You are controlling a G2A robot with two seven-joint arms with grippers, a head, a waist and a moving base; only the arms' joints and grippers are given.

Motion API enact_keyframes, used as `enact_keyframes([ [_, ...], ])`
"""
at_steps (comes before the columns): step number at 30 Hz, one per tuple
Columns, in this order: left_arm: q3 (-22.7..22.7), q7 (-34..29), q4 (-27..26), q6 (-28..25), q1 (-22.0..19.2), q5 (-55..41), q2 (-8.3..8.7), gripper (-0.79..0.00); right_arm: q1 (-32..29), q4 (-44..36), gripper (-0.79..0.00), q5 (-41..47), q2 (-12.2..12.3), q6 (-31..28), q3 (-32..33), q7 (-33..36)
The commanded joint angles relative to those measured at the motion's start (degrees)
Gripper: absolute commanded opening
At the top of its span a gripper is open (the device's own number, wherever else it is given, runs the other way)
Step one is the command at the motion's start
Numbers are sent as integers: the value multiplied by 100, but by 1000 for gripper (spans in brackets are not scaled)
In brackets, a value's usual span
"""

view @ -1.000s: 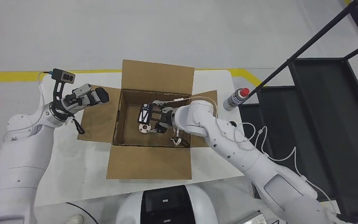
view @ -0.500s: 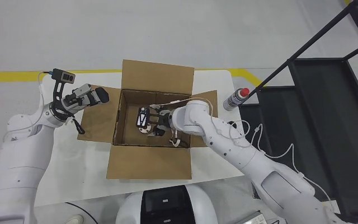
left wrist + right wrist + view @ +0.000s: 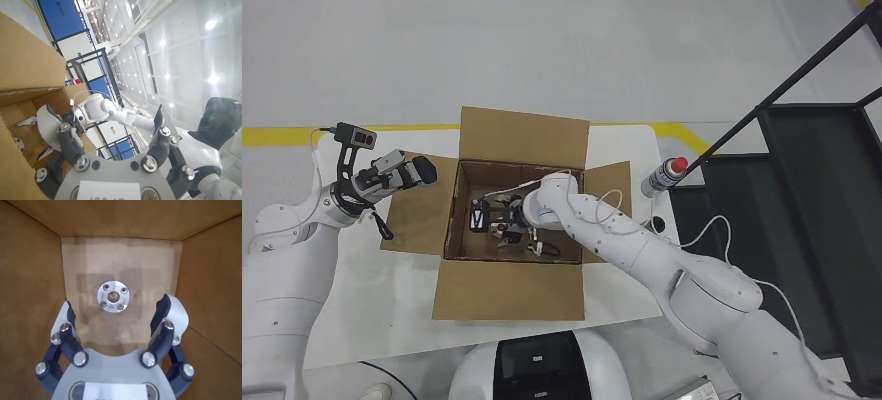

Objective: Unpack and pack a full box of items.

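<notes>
One metal flange (image 3: 113,296) lay on the cardboard box (image 3: 510,292) floor beneath the right tool (image 3: 115,303), which was spread wide and seemingly clear of it; the left tool (image 3: 102,113) gaped empty beside the box.

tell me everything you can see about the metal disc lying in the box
The metal disc is a round, silver part that looks like machined aluminium. It has a central bore with what looks like a raised hub around it, and four small holes spaced around that. It lies flat on the floor of the cardboard box, roughly mid-floor and away from the walls. Only the cardboard beneath it touches it. The right gripper is inside the box pointing at it, open, and appears clear of it.
</notes>
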Motion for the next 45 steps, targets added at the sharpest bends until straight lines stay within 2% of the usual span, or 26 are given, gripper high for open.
enact_keyframes([
  [1, 0, 0, 0, 0, 0, 0, 0, 0, 57, 268, 0, -25, -137, 5, -96, -116],
  [13, 0, 0, 0, 0, 0, 0, 0, 0, 296, 1575, 0, -283, -825, 143, -434, -617],
  [14, 0, 0, 0, 0, 0, 0, 0, 0, 311, 1648, -34, -279, -869, 134, -440, -630],
  [15, 0, 0, 0, 0, 0, 0, 0, 0, 327, 1735, -169, -281, -908, 124, -445, -645],
  [16, 0, 0, 0, 0, 0, 0, 0, 0, 344, 1818, -376, -284, -946, 119, -449, -655],
  [18, 0, 0, 0, 0, 0, 0, 0, 0, 377, 1956, -634, -290, -1017, 103, -453, -688],
  [19, 0, 0, 0, 0, 0, 0, 0, 0, 396, 2015, -754, -296, -1049, 91, -454, -709],
  [20, 0, 0, 0, 0, 0, 0, 0, 0, 414, 2069, -785, -302, -1079, 76, -454, -728],
  [28, 0, 0, 0, 0, 0, 0, 0, 0, 501, 2432, -785, -404, -1265, -2, -469, -804],
  [36, 0, 0, 0, 0, 0, 0, 0, 0, 694, 2337, -785, -587, -1350, -76, -453, -851],
  [41, 0, 0, 0, 0, 0, 0, 0, 0, 844, 2094, -785, -521, -1272, -326, -306, -742],
  [45, 0, 0, 0, 0, 0, 0, 0, 0, 905, 1810, -785, -391, -1082, -467, -70, -655],
])
